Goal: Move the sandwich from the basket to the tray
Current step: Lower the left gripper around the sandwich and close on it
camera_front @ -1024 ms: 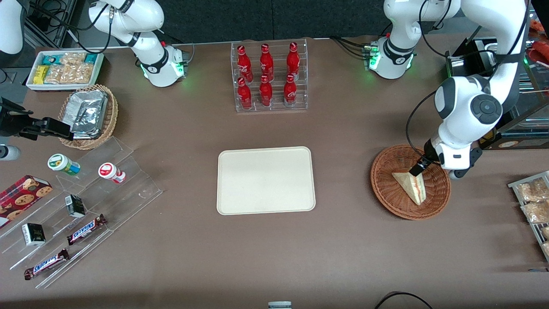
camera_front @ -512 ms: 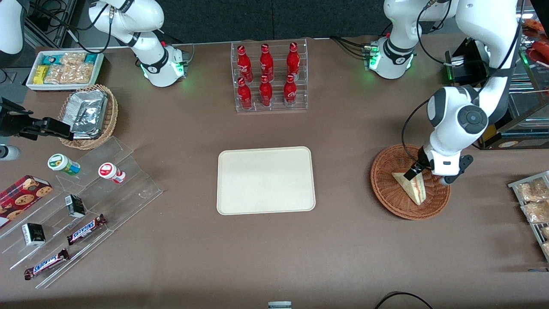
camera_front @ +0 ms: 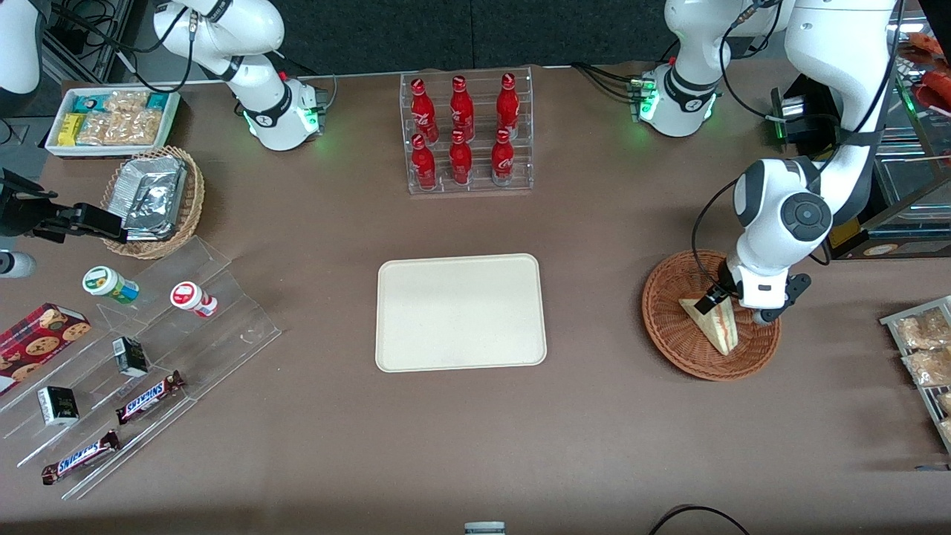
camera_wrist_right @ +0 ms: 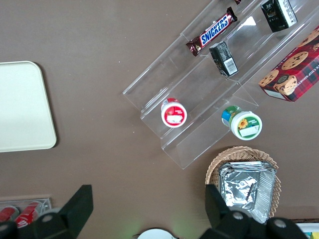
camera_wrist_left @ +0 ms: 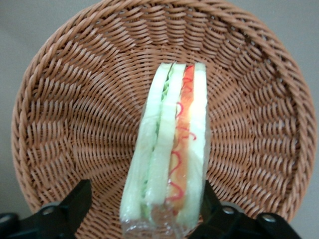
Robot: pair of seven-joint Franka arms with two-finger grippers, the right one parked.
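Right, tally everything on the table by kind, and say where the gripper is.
Red bottles: 6
Snickers bars: 2
Wicker baskets: 2
Round-lid cups: 2
Small dark cartons: 2
Cookie box: 1
Tray: 1
Sandwich: 1
Total: 17
The gripper is open, straddling the sandwich in its basket.
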